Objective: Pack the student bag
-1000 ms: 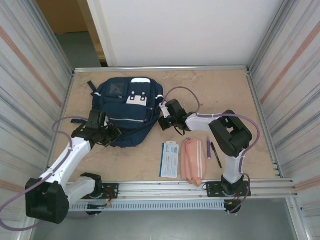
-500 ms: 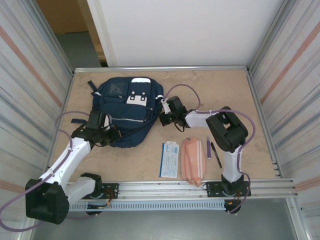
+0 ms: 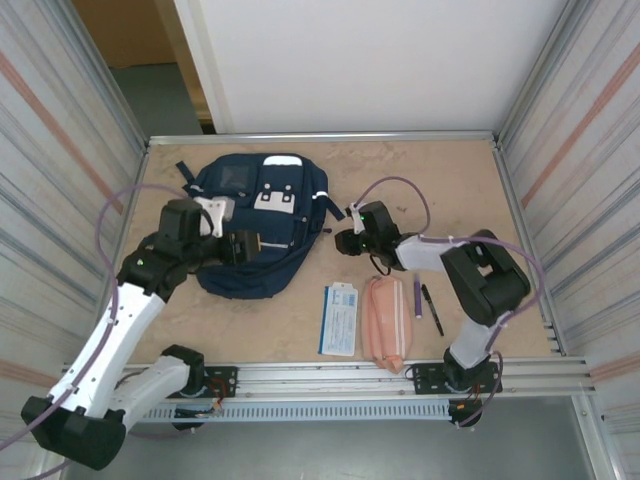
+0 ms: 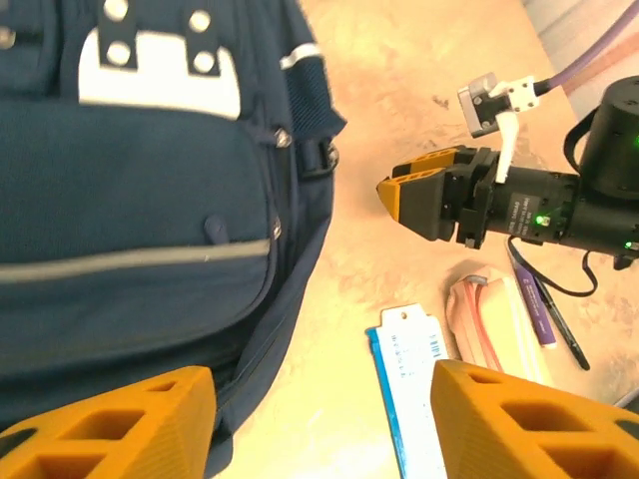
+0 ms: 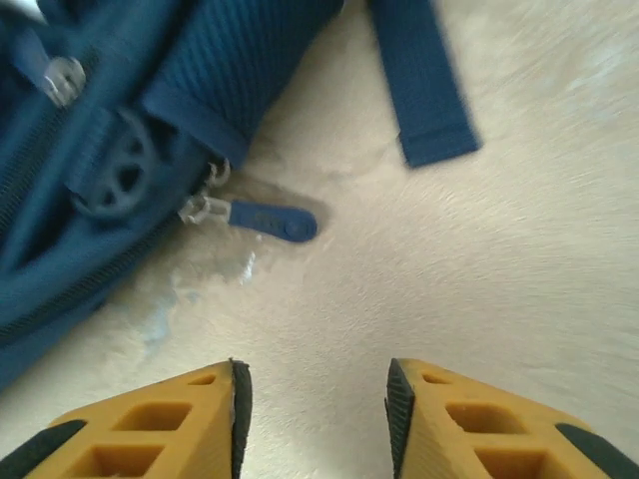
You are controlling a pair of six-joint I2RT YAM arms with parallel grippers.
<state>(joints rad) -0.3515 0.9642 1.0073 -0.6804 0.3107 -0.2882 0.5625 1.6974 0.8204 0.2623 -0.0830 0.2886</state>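
Student bag [image 3: 262, 240]: lies flat in the upper left part of the top view, navy, with its white patches facing up and a thin pale stripe across the front pocket.
Left fingers [image 4: 120, 424]: released and spread wide along the bottom edge of the left wrist view. Nothing sits between them. They are held above the bag's front pocket and its right edge.
Right fingers [image 5: 150, 429]: released, with a narrower gap at the bottom of the right wrist view. Only bare bench shows between them. They are low over the bench, just beside the bag's right side.
Zipper pull [image 5: 265, 220]: a blue tab on a metal slider, lying on the bench at the bag's edge, left of centre in the right wrist view. It is ahead of the right fingers and apart from them.
Strap [image 5: 424, 85]: a loose navy end lying on the bench at the upper centre of the right wrist view.
Book [image 3: 340, 320]: blue with a white cover panel, at the lower centre of the top view, apart from the bag.
Pink pouch [image 3: 385, 322]: lies lengthwise just right of the book.
Pens [image 3: 418, 297]: one purple and one black, just right of the pouch.
Bench [image 3: 450, 190]: a sandy board, bare across the upper right.
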